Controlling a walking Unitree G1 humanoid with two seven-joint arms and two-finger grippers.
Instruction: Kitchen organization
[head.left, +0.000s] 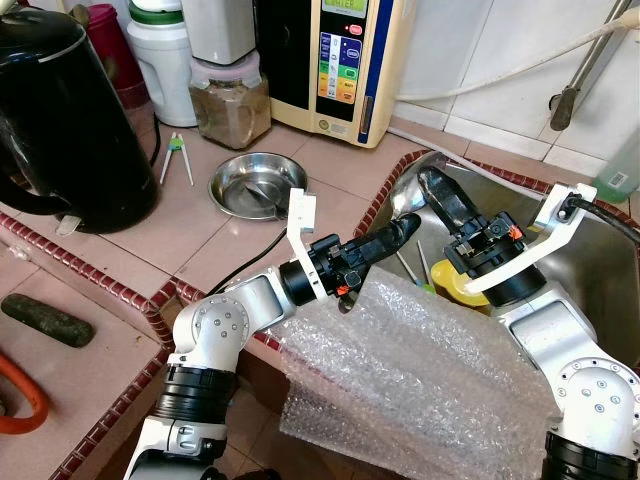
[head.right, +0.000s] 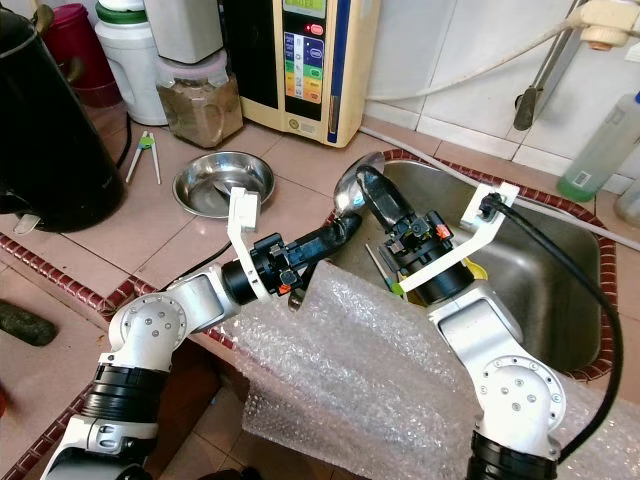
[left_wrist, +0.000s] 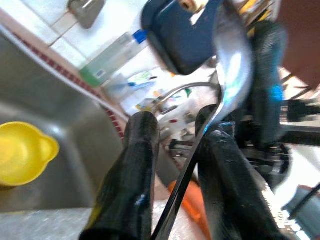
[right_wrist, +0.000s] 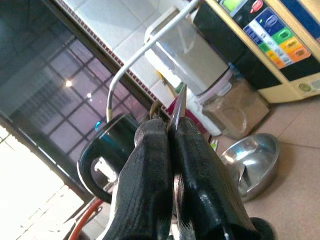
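While the right gripper (head.right: 375, 195) pinches a ladle (head.right: 352, 187) above the sink (head.right: 560, 300), the left gripper (head.right: 335, 232), fingers apart around its handle at seven o'clock, should close squarely first.

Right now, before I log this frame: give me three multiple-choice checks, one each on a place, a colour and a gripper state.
1. The steel bowl sits:
A. in the sink
B. on the counter
C. on the floor

2. The cup in the sink is:
A. red
B. blue
C. yellow

3. The right gripper is:
A. wide open
B. holding the cup
C. shut on a thin metal utensil

Answers: 1 B, it rests on the tiles left of the sink. 2 C, it is plainly yellow against the steel. 3 C, the right wrist view shows the fingers closed with the metal edge between them.
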